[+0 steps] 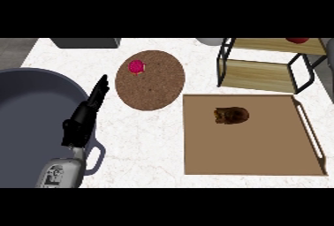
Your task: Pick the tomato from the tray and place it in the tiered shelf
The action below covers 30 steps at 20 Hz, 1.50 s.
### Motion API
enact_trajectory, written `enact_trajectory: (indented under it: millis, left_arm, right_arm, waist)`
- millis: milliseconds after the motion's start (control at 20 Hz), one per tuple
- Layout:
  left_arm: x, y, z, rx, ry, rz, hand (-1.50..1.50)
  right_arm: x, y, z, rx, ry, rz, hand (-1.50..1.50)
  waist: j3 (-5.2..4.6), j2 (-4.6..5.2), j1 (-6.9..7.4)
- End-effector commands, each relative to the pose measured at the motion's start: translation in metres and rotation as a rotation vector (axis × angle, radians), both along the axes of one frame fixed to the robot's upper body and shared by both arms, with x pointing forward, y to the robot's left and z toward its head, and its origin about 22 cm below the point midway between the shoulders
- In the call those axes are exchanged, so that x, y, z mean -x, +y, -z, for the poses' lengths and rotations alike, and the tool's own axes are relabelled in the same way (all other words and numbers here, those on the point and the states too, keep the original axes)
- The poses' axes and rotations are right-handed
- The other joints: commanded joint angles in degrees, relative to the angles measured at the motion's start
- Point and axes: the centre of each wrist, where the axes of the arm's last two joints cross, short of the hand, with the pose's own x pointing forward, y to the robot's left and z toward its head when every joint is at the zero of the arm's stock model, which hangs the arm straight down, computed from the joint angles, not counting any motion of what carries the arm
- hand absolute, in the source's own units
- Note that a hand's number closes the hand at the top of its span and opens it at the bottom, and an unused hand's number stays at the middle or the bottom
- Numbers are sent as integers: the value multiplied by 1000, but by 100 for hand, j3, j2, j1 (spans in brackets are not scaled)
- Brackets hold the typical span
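The main risk is sitting up at the tiered shelf [261,75]: a small red round thing, which I am taking for the tomato [298,39], is lying on its upper board at the view's top edge and is partly cut off, so how close it is lying to the board's rim cannot be told. Being round, it is likely risking a roll off an open side if the frame is getting knocked. A second risk is mistaken picking: the tray [254,145] is holding only a brown lump [230,115], and a pink-red item [136,67] is lying on the round mat [157,88], either of which could be getting grabbed in the tomato's place. The left hand [85,117] is resting at the view's left over the rim of the grey pot [32,114], fingers straight and pointing up toward the mat, holding nothing; the right hand is not showing at all
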Motion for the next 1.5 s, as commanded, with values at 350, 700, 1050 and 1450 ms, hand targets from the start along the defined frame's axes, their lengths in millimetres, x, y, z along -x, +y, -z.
enact_trajectory:
  millis: [350,700,1050,1450]
  left_arm:
    - [5,12,10,7,42,-19,0]
    - [9,6,22,7,66,-52,0]
    - [7,9,11,19,54,-68,0]
    - [11,14,-3,8,55,-65,0]
  right_arm:
    - [34,-22,-70,-227,-314,-11,-150]
    - [93,-77,-105,-336,-306,129,-150]
    - [169,-140,-84,-374,-99,169,-150]
    - [277,-185,-73,-332,-38,141,-150]
  waist:
    - [-77,26,-62]
    - [-83,1,-204]
    - [-73,-5,-329]
    - [-68,-11,-301]
